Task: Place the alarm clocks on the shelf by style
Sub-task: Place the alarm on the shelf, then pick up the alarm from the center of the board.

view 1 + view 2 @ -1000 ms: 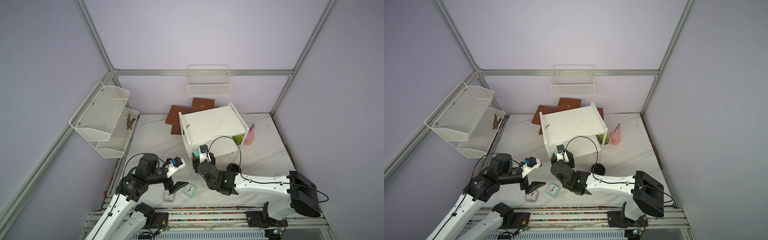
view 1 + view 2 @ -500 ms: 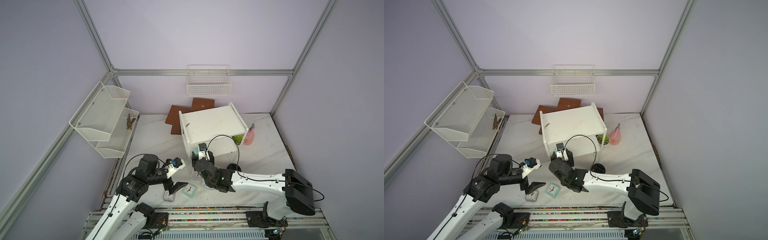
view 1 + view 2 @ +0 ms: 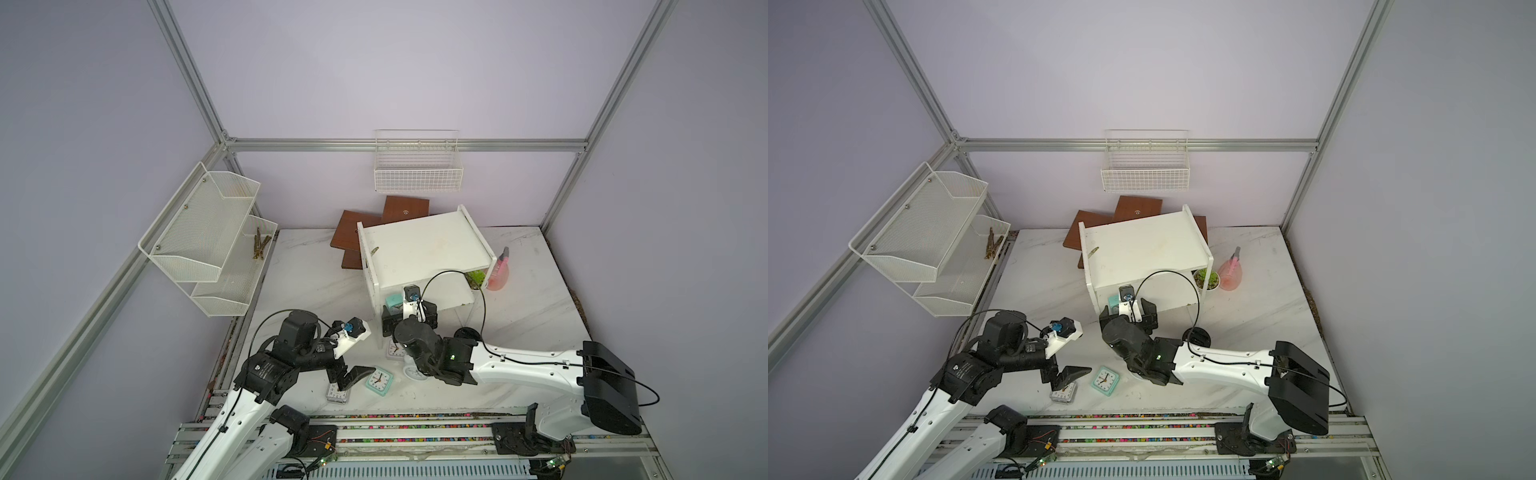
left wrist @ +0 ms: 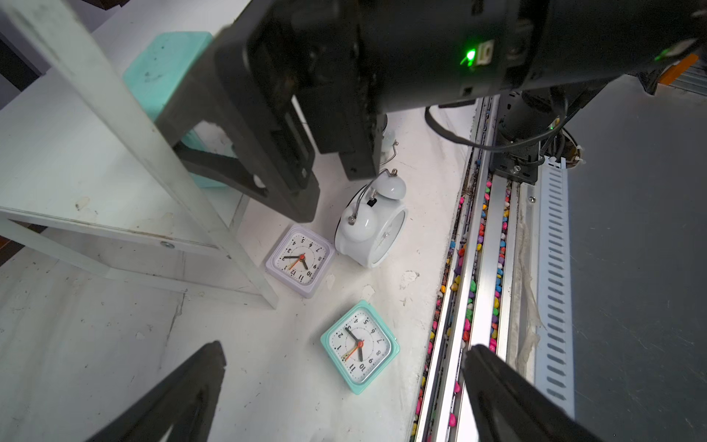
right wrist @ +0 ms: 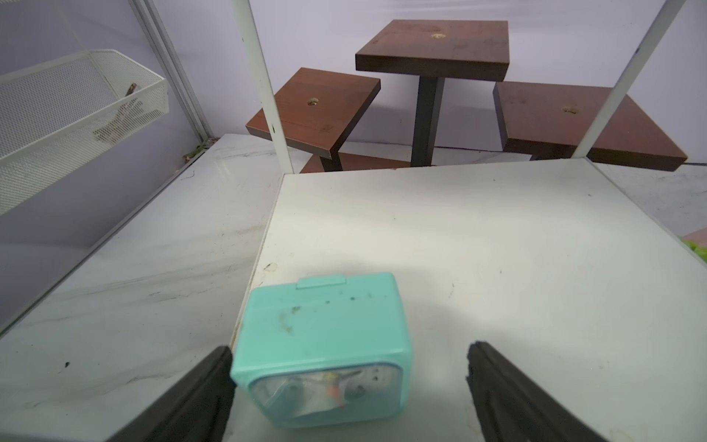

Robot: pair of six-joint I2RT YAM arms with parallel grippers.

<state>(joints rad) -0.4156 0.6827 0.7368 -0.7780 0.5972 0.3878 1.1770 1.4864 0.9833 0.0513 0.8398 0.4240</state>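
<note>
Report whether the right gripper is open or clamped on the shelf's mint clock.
Open: the right gripper straddles the mint clock standing on the shelf, with a clear gap on one side.

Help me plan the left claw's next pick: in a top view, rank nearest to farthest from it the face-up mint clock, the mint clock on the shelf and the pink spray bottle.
1. Face-up mint clock, beside the left claw.
2. Other mint clock, on the shelf's lower board.
3. Pink spray bottle, beyond the shelf.

The left arm (image 3: 232, 419) and right arm (image 3: 523, 368) have white links and black joints. A looping black cable (image 3: 455, 272) and green light (image 3: 451, 356) mark the right one.
</note>
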